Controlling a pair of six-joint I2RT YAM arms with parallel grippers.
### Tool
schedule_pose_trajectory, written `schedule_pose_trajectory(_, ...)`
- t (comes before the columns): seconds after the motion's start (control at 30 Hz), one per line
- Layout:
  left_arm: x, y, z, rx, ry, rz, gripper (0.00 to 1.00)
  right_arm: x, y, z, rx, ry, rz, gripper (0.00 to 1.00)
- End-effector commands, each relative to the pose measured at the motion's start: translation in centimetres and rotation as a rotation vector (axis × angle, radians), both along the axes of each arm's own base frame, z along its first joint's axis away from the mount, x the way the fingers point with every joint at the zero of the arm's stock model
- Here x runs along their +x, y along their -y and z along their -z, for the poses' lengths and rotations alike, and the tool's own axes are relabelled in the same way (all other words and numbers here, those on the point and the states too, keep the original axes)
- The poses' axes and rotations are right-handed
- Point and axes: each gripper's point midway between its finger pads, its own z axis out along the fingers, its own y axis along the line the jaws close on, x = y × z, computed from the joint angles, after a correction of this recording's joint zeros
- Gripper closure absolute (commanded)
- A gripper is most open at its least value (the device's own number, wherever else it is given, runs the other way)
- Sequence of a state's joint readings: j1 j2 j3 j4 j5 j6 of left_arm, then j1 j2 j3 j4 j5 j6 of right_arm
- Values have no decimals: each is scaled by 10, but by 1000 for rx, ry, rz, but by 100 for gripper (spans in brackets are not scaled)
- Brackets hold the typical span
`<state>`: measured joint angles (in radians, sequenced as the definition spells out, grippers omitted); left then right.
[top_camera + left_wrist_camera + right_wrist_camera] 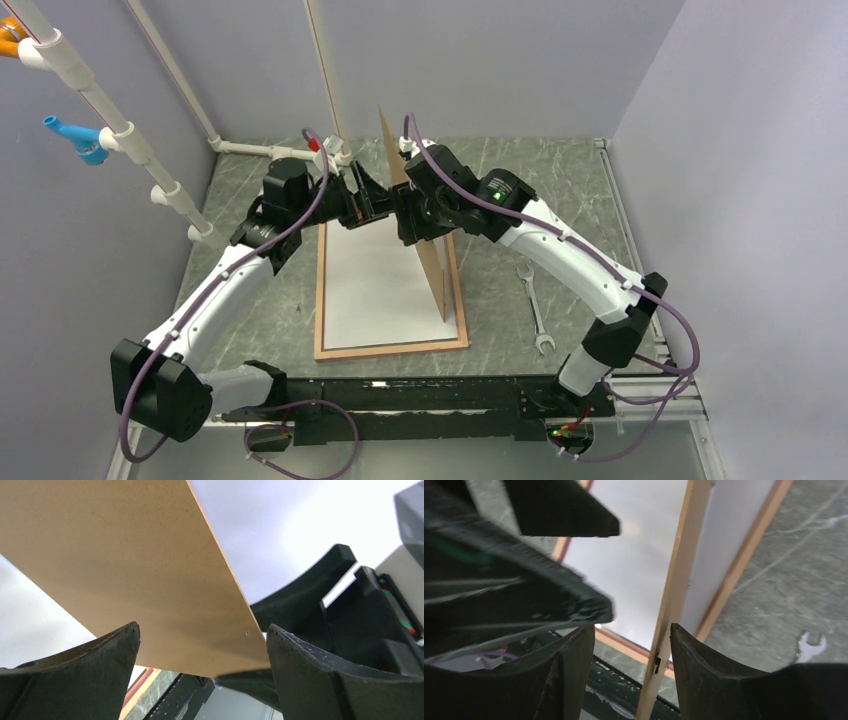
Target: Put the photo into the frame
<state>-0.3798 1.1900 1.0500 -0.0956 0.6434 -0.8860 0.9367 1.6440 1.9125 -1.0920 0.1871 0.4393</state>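
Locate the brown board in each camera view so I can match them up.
Top external: brown board stands on edge mid-table, seen nearly edge-on.
Left wrist: its broad face fills the upper left.
Right wrist: thin edge running up the centre.
Shared landmark: the wooden frame below it.

The frame [390,350] has pinkish light-wood edges; the photo [375,290] shows plain white. The backing board [435,277] is flat tan-brown. The tabletop [497,300] is dark grey-green, marbled with pale veins. The wrench [533,305] is silver; the left claw [202,626] and right claw [631,628] are matte black
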Motion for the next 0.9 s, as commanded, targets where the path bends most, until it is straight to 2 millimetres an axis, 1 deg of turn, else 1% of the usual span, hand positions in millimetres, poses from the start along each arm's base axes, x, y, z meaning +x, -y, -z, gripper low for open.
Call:
schedule_pose_trajectory(0.0, 2, 2, -14, -11, 16, 20, 0, -13, -23, -45, 213, 45, -103, 39)
schedule_pose_trajectory(0.1, 5, 0, -6, 16, -7, 8, 1, -19, -29, -53, 274, 33, -154, 37)
schedule_pose_trajectory(0.17, 7, -3, 4, 48, -34, -14, 1, -22, -31, -58, 324, 23, -182, 35)
schedule_pose_trajectory(0.2, 7, -5, 9, 64, -45, -28, 1, -22, -28, -64, 360, 23, -190, 34)
schedule_pose_trajectory(0.27, 6, -10, 17, 90, -58, -48, 2, -19, -23, -68, 423, 3, -200, 33)
schedule_pose_trajectory(0.37, 4, -20, 26, 136, -61, -97, 8, -11, -10, -67, 541, -71, -198, 33)
schedule_pose_trajectory(0.5, 0, -36, 41, 215, -70, -162, 23, 8, 18, -53, 653, -143, -137, 33)
schedule_pose_trajectory(0.63, -4, -45, 51, 255, -80, -189, 34, 20, 36, -35, 654, -178, -74, 33)
schedule_pose_trajectory(0.67, -5, -45, 52, 257, -79, -190, 41, 22, 38, -31, 643, -181, -63, 33)
schedule_pose_trajectory(0.8, -8, -48, 54, 275, -80, -190, 60, 25, 43, -17, 619, -196, -33, 33)
schedule_pose_trajectory(0.87, -9, -51, 56, 295, -87, -194, 75, 26, 44, -11, 618, -206, -26, 33)
